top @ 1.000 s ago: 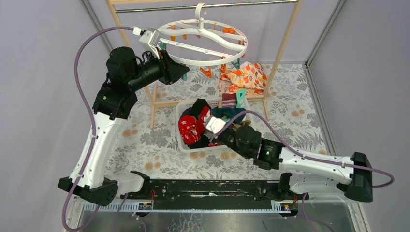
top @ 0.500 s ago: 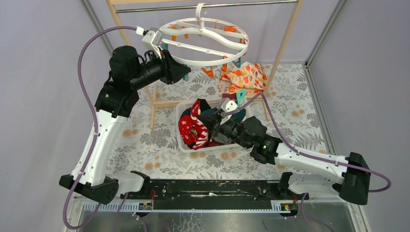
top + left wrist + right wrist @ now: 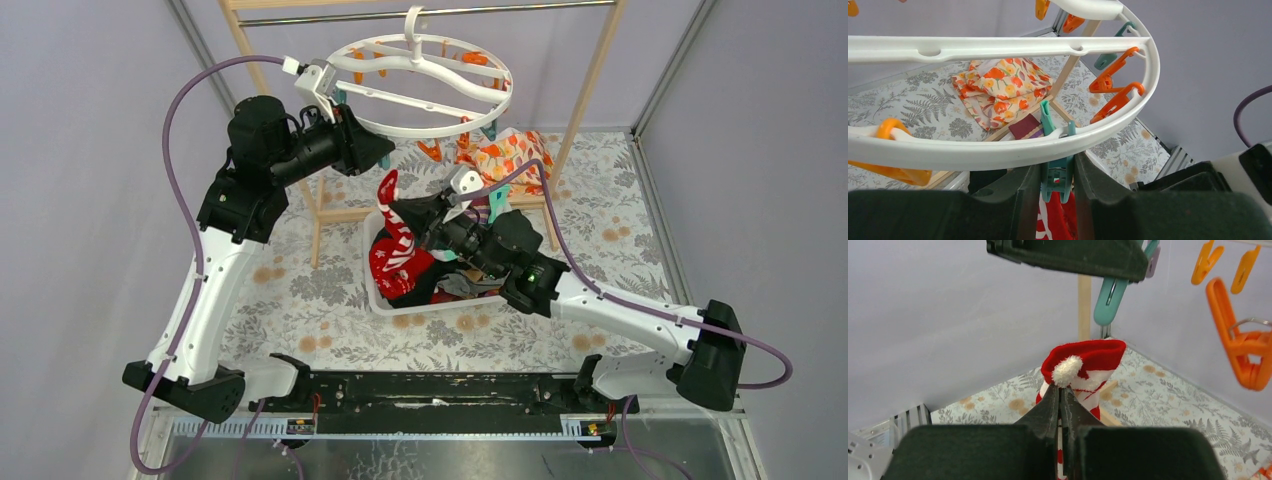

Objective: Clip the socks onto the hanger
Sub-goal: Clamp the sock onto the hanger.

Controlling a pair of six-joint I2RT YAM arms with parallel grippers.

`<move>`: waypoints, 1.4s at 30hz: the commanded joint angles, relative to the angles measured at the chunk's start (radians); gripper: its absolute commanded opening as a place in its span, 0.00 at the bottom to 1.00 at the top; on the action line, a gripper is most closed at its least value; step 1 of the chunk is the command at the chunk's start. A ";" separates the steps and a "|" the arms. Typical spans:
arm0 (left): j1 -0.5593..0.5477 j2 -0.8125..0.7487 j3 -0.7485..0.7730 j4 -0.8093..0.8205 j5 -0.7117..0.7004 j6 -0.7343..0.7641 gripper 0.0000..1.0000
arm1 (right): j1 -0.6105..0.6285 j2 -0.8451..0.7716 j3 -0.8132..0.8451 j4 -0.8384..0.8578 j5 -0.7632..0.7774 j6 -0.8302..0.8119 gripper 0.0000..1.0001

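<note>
Left pincer: raised at the near left rim of the hanger, fingers pressed to both sides of a teal clip; clamped on that clip.
Teal clip: hangs from the hanger's rim, upright, directly between the left fingers.
Hanger: white ring with crossbars, hooked over the metal bar of the wooden rack; orange and teal clips dangle from its rim.
Striped sock: red and white, red cuff with a white pompom; held upright above the basket, cuff uppermost, just below the teal clip and left pincer, not touching them.
Right pincer: fingers together, clamped on the striped sock just under the pompom.
Basket: white, on the tabletop below the hanger; holds the other socks, among them a red one with white pattern.
Leaf-print cloth: orange, bunched on the tabletop beyond the basket, beside the rack's right post.
</note>
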 commanded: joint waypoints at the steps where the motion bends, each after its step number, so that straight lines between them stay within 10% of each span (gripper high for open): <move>1: 0.004 -0.017 -0.007 0.028 -0.004 0.024 0.00 | -0.011 0.012 0.075 0.062 -0.004 0.001 0.00; 42: 0.002 -0.028 -0.025 0.046 -0.004 0.044 0.00 | -0.021 0.008 0.164 0.046 -0.008 0.000 0.00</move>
